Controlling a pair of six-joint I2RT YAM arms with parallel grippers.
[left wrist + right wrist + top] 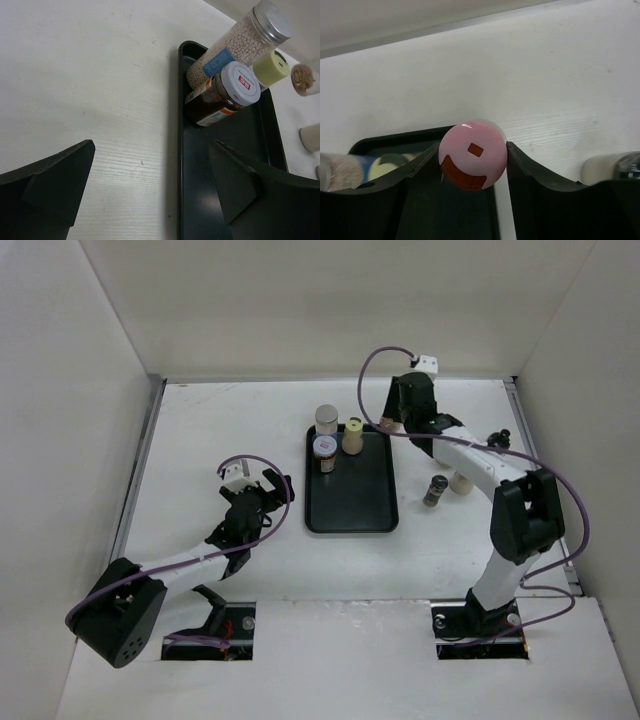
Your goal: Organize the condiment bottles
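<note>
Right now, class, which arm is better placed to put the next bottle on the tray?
Right. The right fingers grip the pink-capped bottle at the tray's far right corner. The left fingers stand open and empty over the table, left of the tray.

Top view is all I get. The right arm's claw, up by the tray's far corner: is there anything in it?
Observer: Yes. The right wrist view shows the right gripper shut on a pink-capped bottle, clamped at the cap from both sides.
Operator: Is it inside the tray?
Observer: No. The tray shows its rim just behind the cap and to its left.
Operator: And the other claw?
Observer: The left wrist view shows the left gripper wide open and empty, over the table left of the tray.
</note>
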